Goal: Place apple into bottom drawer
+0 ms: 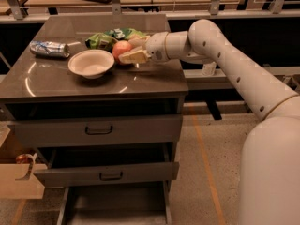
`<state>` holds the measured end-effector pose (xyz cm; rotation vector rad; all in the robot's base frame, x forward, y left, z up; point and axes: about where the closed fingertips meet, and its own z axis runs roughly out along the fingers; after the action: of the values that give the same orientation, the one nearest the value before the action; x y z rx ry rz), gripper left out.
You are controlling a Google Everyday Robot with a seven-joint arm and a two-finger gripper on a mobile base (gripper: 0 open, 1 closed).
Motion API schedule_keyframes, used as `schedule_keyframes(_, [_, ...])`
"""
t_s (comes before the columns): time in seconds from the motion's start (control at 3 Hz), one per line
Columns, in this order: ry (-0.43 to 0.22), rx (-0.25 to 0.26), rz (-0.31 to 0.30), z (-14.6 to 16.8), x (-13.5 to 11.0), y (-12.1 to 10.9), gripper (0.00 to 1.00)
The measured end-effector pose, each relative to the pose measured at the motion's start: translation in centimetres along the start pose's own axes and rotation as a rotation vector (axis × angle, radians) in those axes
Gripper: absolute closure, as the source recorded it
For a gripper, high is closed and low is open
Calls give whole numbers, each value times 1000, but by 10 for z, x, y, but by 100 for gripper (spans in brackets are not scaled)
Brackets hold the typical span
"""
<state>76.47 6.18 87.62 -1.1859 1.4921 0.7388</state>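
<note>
The red-pink apple (pixel 120 49) sits on the grey cabinet top, just right of the white bowl (pixel 91 63). My gripper (pixel 128 49) reaches in from the right at the apple's level. It is open, with one pale finger (pixel 135 56) in front of the apple and the other behind it. The apple's right side lies between the fingertips. The bottom drawer (pixel 117 204) is pulled out at floor level below the cabinet, showing a bare grey floor.
A crushed can (pixel 49 49) lies at the top's left. A green chip bag (pixel 112 35) lies behind the apple. The two upper drawers (pixel 98 130) with dark handles stand slightly open. A cardboard box (pixel 18 179) stands at the lower left. Shelving runs behind.
</note>
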Motion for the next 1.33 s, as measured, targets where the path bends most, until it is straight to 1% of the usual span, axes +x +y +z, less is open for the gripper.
schedule_keyframes(0.33, [-52,24,-31,-14,-32,8,86])
schedule_keyframes(0.67, [-83,74,-89,-64,-89,25,100])
schedule_keyframes(1.0, [-41,83,-113,-100,-115,52,100])
schedule_keyframes(1.33, [-50,22,-24,-139,-99,98,100])
